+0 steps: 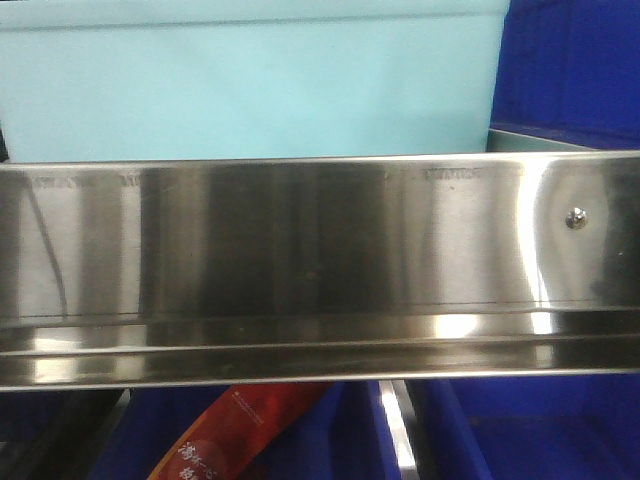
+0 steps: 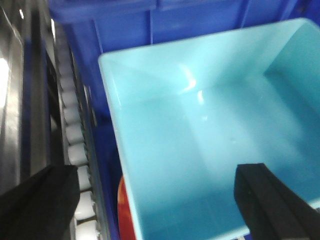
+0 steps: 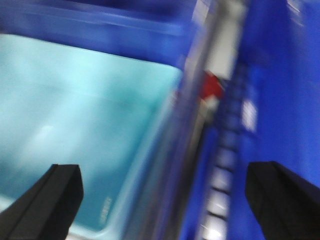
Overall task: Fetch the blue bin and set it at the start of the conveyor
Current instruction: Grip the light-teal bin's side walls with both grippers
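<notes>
We're mid-fetch: left jaws and right jaws both spread, each still above a wall of the blue bin. Next we'd lower, pinch and lift.

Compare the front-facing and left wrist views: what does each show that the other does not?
Only the front-facing view shows the round bolt on the steel panel and printed characters on a red packet. Only the left wrist view shows the empty inside of the blue bin, white rollers and the open left end effector. Both show that bin and dark blue bins.
</notes>
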Controlling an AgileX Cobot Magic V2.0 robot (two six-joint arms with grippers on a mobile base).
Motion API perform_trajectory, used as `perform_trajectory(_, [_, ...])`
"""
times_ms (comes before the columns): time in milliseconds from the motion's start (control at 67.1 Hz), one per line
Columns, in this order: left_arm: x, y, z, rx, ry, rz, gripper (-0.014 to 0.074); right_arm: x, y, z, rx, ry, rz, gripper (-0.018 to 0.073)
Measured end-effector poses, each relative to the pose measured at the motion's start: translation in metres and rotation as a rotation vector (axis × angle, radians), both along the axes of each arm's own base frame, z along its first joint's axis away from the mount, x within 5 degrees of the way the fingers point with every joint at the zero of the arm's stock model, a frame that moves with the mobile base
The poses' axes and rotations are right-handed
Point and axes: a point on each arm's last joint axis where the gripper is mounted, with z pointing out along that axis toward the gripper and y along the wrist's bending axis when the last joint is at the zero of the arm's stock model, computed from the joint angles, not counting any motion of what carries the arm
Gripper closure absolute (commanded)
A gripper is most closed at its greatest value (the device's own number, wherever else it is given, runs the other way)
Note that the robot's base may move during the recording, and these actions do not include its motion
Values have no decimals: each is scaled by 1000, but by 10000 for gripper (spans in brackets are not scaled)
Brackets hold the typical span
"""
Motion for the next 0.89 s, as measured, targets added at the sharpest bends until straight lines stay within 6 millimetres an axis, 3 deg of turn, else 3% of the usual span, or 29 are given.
perform_trajectory(134, [29,-6,-9,35,101,14,67,27,12,0,-33,88,-18,0])
perform_trajectory(223, [48,-10,-24,62,155,19,67,46,27,-11,-43,137,7,0])
perform_trajectory(462, [85,-6,-67,94,280,56,67,93,46,-66,-71,296,3,0])
perform_trajectory(641, [101,-4,-91,81,350,71,67,116,52,-97,-85,357,-5,0])
perform_trajectory(804, [108,-3,-100,77,366,77,71,127,56,-115,-95,400,-8,3])
perform_trajectory(894, [111,-4,-103,72,363,77,109,132,57,-124,-100,419,-9,80])
